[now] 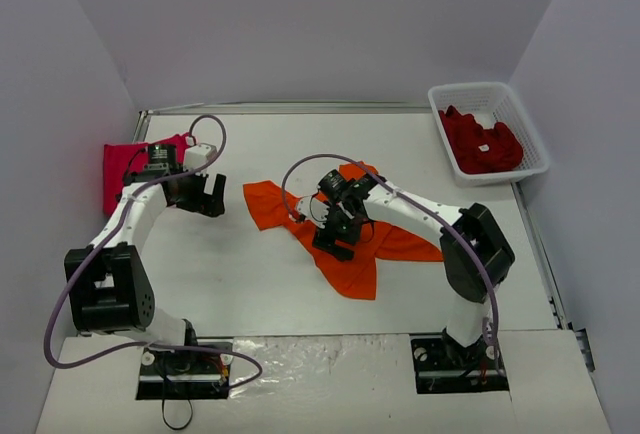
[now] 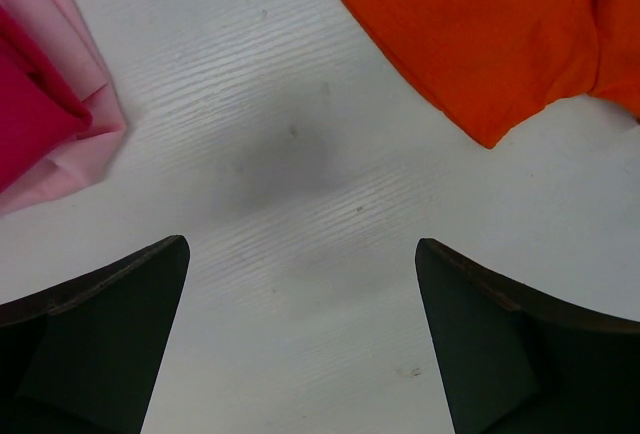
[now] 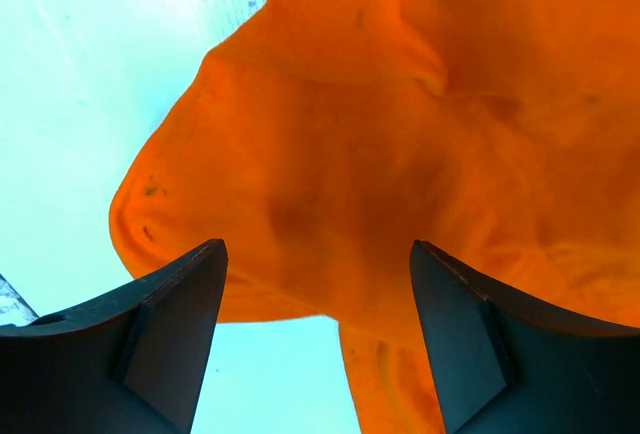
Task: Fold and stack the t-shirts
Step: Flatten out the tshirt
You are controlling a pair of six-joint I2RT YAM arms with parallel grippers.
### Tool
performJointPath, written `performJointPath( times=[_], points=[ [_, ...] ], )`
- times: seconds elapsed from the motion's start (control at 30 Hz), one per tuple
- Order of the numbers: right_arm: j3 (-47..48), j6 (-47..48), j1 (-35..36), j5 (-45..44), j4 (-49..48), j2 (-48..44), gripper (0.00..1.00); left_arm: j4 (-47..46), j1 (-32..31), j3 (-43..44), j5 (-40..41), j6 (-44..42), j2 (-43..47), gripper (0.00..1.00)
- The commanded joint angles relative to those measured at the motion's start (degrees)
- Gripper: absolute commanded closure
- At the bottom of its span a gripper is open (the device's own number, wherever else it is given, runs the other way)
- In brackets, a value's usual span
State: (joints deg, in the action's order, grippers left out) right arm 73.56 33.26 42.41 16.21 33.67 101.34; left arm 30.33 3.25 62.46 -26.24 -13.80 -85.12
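- Orange t-shirt (image 1: 268, 206): lies rumpled and unfolded at the middle of the top view, on the tabletop (image 1: 250, 284). One lobe reaches left and a longer tail runs down and right under the right arm.
- In the right wrist view the orange cloth (image 3: 400, 134) fills most of the frame. It shows soft ridges and a rounded, turned-under edge at lower left.
- Right fingers (image 1: 335, 242): spread apart right above that edge, both over the cloth (image 3: 150, 354), pinching nothing. I cannot tell whether the tips touch the cloth.
- Left fingers (image 1: 212, 194): spread wide over bare tabletop (image 2: 100, 334), holding nothing. A corner of the orange t-shirt (image 2: 480, 24) sits at upper right of the left wrist view, apart from the tips.
- Folded stack: a magenta-pink t-shirt (image 1: 120, 169) lies at the left edge of the top view. The left wrist view shows it (image 2: 25, 114) on top of a pale pink t-shirt (image 2: 85, 84).
- Dark red t-shirts (image 1: 480, 144): heaped unfolded in the white basket (image 1: 490, 94) at upper right, well apart from both arms.
- Step in hand (judgement): getting hold of the orange t-shirt to spread it flat before folding. Two look done, so the task seems early to mid.
- To do it well:
  - The right fingers should come down square on the rounded edge and take one clean hem, not a bunch of layers.
  - The left fingers should go to the nearby corner so both arms can pull the cloth taut.
- Risk: a pinch on the rumpled middle would lift a wad and leave creases.
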Motion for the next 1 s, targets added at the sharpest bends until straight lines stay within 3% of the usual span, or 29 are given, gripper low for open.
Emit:
performJointPath(
  times=[0.0,0.37,0.47,0.57,0.73,0.83,0.87,0.97],
  points=[
    [0.19,1.2,-0.14,-0.3,2.02,2.8,0.31,0.26,1.85,1.44,0.93,0.53,2.86,0.03],
    [-2.72,-0.21,-0.05,-2.4,-1.23,5.27,0.37,0.26,2.56,0.83,0.66,0.09,4.17,0.03],
    [-3.16,-1.09,-0.05,-3.9,-2.46,6.06,0.43,0.08,2.56,0.65,0.58,-0.08,4.26,0.03],
    [-2.98,-1.87,-0.14,-5.22,-3.17,7.99,0.57,0.08,2.56,0.47,0.49,-0.17,4.35,0.03],
    [-2.28,-2.14,-0.05,-6.01,-3.87,10.54,0.71,0.08,2.56,0.39,0.05,-0.26,4.79,0.03],
    [-1.67,-2.23,0.04,-6.36,-3.96,11.95,0.87,0.08,2.56,0.21,-0.13,-0.43,4.97,0.03],
    [-1.4,-2.23,-0.05,-6.45,-3.96,12.39,0.98,0.08,2.47,0.12,-0.13,-0.52,5.14,0.03],
    [-0.88,-2.32,-0.05,-6.1,-3.79,12.13,1.0,0.08,2.56,0.12,-0.3,-0.52,5.23,0.03]
  ],
)
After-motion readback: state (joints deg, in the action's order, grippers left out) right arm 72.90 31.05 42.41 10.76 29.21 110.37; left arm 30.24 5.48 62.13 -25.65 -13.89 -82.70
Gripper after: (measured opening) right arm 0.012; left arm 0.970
